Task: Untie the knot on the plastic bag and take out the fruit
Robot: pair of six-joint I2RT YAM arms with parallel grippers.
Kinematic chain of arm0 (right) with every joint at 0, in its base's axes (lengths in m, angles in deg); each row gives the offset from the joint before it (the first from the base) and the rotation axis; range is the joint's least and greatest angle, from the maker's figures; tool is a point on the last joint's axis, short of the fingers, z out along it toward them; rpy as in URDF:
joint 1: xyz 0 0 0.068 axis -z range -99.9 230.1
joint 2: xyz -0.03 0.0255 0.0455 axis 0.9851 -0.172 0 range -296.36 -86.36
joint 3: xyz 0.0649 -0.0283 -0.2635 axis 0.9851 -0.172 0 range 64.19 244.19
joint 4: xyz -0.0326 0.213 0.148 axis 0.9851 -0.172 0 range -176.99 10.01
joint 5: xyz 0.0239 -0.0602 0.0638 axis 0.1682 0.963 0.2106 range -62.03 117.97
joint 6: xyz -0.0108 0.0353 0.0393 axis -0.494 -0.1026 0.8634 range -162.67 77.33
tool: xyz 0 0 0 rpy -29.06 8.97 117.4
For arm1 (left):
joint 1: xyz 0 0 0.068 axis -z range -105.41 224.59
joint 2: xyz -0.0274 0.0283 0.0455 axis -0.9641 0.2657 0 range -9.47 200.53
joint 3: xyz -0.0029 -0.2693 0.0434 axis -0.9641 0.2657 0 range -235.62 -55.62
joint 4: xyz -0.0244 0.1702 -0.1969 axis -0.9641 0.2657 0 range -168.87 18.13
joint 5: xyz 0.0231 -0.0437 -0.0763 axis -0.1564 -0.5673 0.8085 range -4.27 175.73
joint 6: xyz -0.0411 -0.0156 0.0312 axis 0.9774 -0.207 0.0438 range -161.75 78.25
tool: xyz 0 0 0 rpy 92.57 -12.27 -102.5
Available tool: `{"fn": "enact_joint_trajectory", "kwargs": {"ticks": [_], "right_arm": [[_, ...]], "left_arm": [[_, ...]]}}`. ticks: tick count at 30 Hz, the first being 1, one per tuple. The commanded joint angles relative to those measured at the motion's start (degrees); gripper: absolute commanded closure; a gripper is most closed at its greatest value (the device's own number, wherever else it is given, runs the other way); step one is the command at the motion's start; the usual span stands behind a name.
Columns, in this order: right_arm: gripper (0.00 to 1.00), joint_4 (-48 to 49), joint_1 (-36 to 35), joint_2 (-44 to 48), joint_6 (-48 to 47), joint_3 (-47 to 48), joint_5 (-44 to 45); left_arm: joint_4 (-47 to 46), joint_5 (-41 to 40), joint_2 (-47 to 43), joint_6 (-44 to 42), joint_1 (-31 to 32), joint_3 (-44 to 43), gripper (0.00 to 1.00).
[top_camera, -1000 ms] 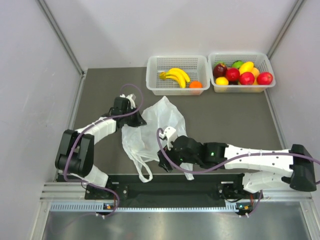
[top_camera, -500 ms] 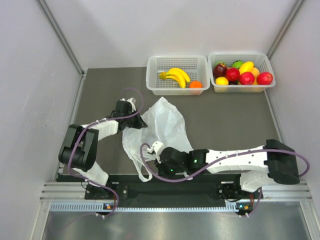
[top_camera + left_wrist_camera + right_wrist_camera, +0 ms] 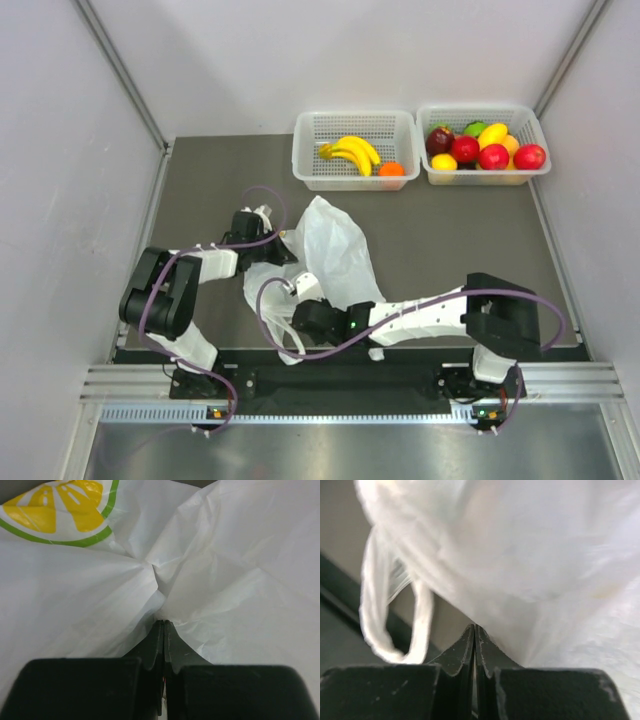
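Tabletop [image 3: 450, 240]: left pincer [image 3: 161, 625] pinches bag, outstretched right pincer [image 3: 474, 628] shut, empty.

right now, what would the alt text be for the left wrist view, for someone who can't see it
The left gripper has its black fingers shut on a pinched fold of the white plastic bag, whose crinkled film fills the frame. A yellow citrus-slice print with a green rim shows at the upper left.

Left basket [image 3: 306, 160], right basket [image 3: 485, 178] of mixed fruit [image 3: 480, 148], grey table [image 3: 450, 240]
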Motion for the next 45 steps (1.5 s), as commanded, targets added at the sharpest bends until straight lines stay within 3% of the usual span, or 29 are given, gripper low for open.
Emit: {"fn": "enact_joint_trajectory", "kwargs": {"ticks": [1, 11, 15, 16, 18, 21, 23, 24, 37, 42, 45], "right_arm": [[1.0, -1.16, 1.03, 1.6, 3.95, 1.37, 12.91], [0.98, 4.91, 8.24, 5.65, -1.92, -0.23, 19.77], [0.73, 7.54, 12.45, 4.51, -5.71, 0.92, 14.69], [0.6, 9.55, 13.07, 4.07, -7.37, 0.92, 10.85], [0.47, 10.44, 14.48, 3.54, -8.52, 1.01, 6.88], [0.17, 12.64, 15.36, 3.01, -10.81, 0.31, -0.42], [0.03, 14.56, 15.37, 3.62, -11.6, -0.91, -3.42], [0.0, 15.1, 15.45, 3.98, -11.78, -1.45, -4.3], [0.0, 15.73, 15.37, 2.68, -10.29, 0.48, -17.57], [0.0, 11.42, 15.28, -2.08, -10.28, 3.47, -12.85], [0.0, 8.78, 15.1, -2.96, -10.9, 4.0, -5.12]], "left_arm": [[-0.23, 0.02, 0.47, -0.28, 0.4, 1.78, 1.0], [-0.41, 2.13, -0.59, 0.6, 1.19, 2.05, 1.0], [0.03, 2.83, -1.2, 0.6, 1.37, 1.96, 1.0], [0.2, 3.01, -1.38, 0.6, 1.37, 1.87, 1.0], [0.47, 3.1, -1.64, 0.6, 1.45, 1.78, 1.0], [0.82, 3.45, -2.52, 0.77, 1.45, 1.78, 1.0], [1.08, 3.45, -3.14, 0.77, 1.45, 1.78, 1.0], [1.26, 3.54, -3.22, 0.77, 1.45, 1.78, 1.0], [0.91, 4.15, -3.49, 1.57, 1.63, 1.69, 1.0], [1.0, 4.06, -3.84, 1.57, 1.72, 2.04, 1.0], [1.0, 4.06, -3.67, 1.56, 1.72, 2.13, 1.0]]}}
